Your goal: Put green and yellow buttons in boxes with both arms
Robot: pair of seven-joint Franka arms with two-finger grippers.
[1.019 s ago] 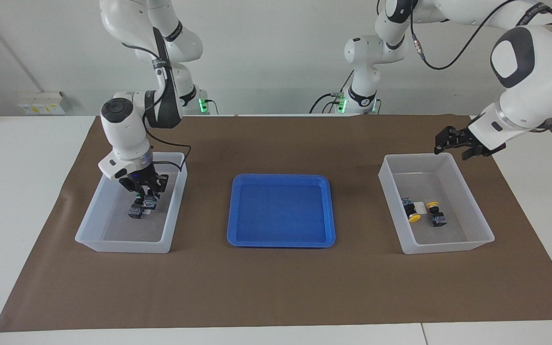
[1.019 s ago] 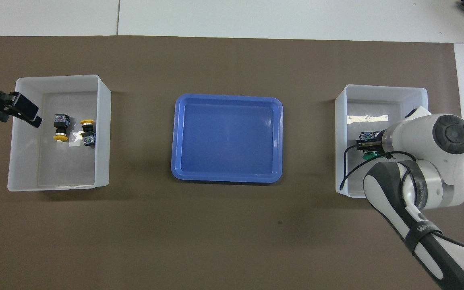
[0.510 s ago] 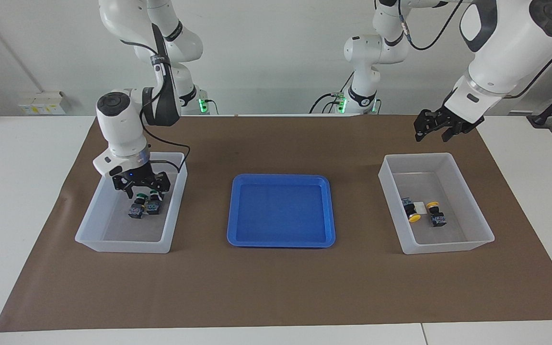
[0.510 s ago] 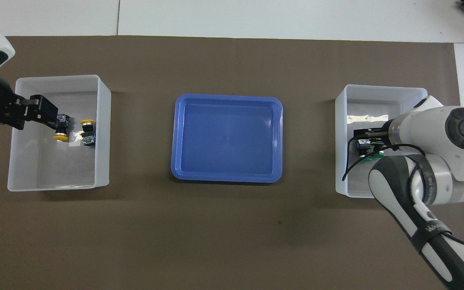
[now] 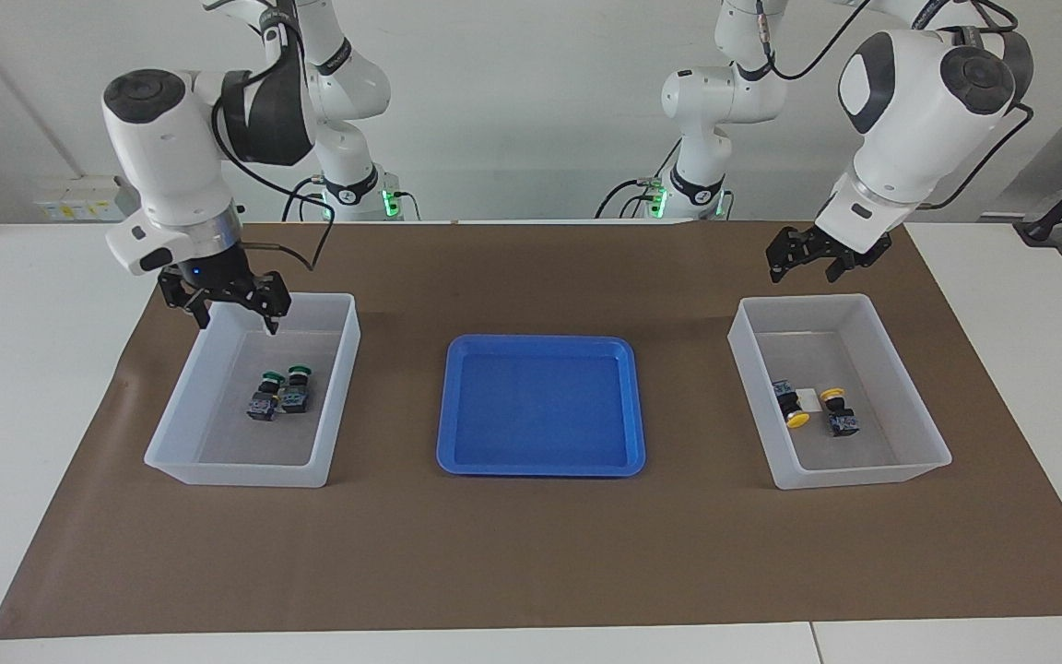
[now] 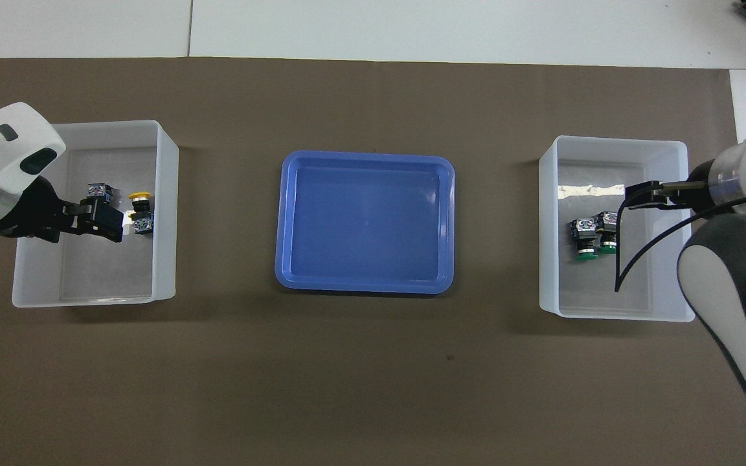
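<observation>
Two green buttons (image 5: 280,395) lie side by side in the box (image 5: 245,472) toward the right arm's end; they also show in the overhead view (image 6: 593,236). My right gripper (image 5: 236,312) is open and empty, raised over that box. Two yellow buttons (image 5: 812,408) lie in the other box (image 5: 863,475). My left gripper (image 5: 803,267) is open and empty, raised over that box. In the overhead view the left gripper (image 6: 106,219) covers part of one yellow button (image 6: 100,191).
A shallow blue tray (image 5: 540,463) with nothing in it lies on the brown mat (image 5: 531,553) between the two boxes. The mat covers most of the white table.
The right gripper opened, left the green button in the box beside the other one and rose out of the box. The left gripper sank slightly and moved toward the table's middle.
</observation>
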